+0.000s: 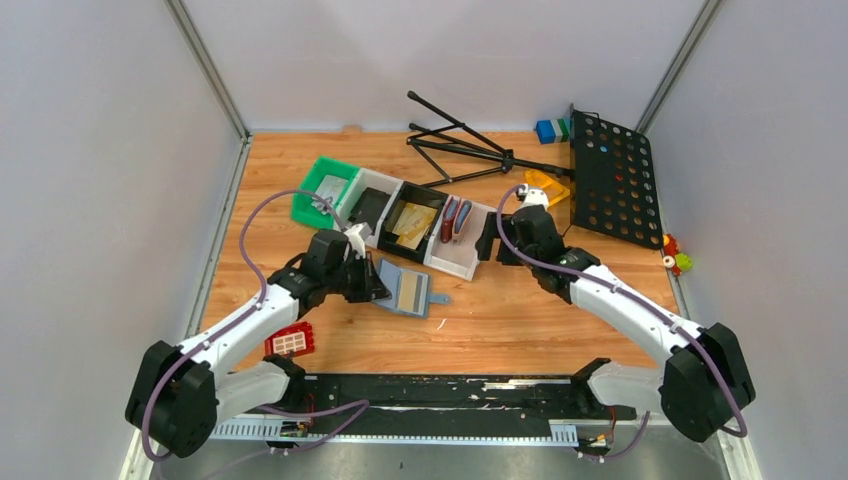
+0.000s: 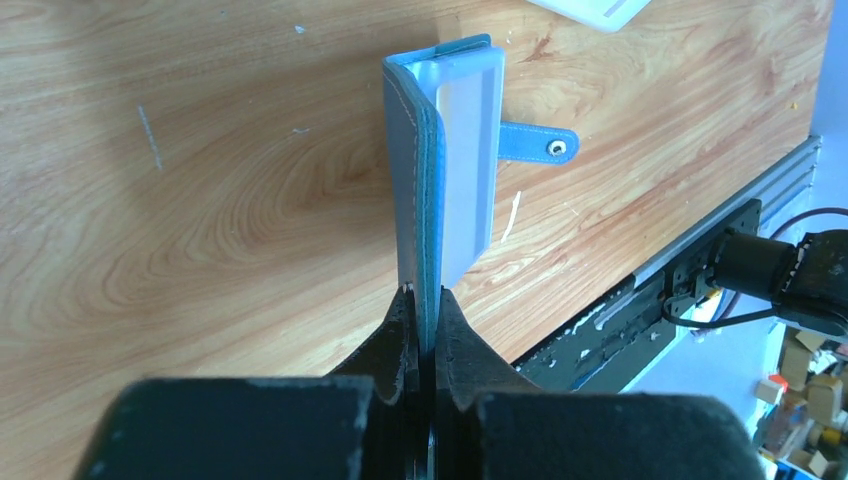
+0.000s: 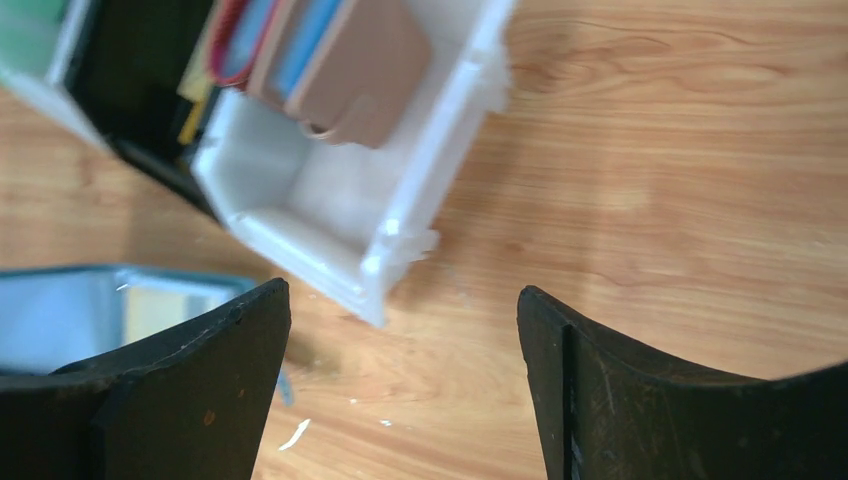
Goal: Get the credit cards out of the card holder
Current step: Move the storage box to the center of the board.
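the left gripper [image 2: 425, 300] is clamped on one flap of the open card holder [image 2: 445, 150], on the wooden table [image 2: 200, 200] just before the white bin [image 3: 320, 205], a tan credit card [image 1: 410, 290] showing inside it, while the right gripper [image 3: 402, 300] hangs spread wide beside that bin.

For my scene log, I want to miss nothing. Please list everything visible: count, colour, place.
soft bifold card holder: 1, slate-blue, open, table centre
flat rectangular card: 1, gold-tan, inside the card holder
plastic bins: 4, green, white, black, white, row behind it
wallets: 2, dark red and bluish-grey, right white bin
folded metal stand: 1, black, far side
perforated panel: 1, black, far right
gridded block: 1, red, near left
left pincer: 1, black, shut on card holder's edge
right pincer: 1, black, open, beside white bin
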You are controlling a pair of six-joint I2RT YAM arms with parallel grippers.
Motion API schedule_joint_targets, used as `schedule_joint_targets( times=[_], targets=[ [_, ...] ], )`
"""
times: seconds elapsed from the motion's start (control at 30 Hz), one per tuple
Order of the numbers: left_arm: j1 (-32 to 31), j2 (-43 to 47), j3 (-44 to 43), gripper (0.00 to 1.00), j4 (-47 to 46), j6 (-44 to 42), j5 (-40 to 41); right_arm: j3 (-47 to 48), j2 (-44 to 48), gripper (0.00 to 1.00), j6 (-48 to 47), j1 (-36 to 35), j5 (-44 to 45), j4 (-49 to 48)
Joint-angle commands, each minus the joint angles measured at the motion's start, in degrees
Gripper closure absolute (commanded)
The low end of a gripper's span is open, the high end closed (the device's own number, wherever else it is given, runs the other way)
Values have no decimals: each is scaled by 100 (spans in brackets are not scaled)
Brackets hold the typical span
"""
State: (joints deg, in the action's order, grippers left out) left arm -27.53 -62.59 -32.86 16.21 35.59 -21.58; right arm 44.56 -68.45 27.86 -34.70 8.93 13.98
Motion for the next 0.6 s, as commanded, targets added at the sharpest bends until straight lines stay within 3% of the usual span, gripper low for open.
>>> schedule_joint_targets(
  times=[0.0, 0.17, 0.4, 0.57],
  targets=[
    [37, 284, -243, 100, 478, -163, 111, 66, -352, 18, 155, 400, 72, 331],
    [37, 487, -259, 100, 644, -120, 156, 378, -1169, 21, 133, 578, -576, -426],
    [38, 542, -190, 100, 766, -128, 148, 1613, -3009, 31, 318, 503, -1525, -985],
    [37, 587, -102, 100, 751, -135, 287, 2364, -3409, 31, 172, 255, -1331, -836]
  ],
)
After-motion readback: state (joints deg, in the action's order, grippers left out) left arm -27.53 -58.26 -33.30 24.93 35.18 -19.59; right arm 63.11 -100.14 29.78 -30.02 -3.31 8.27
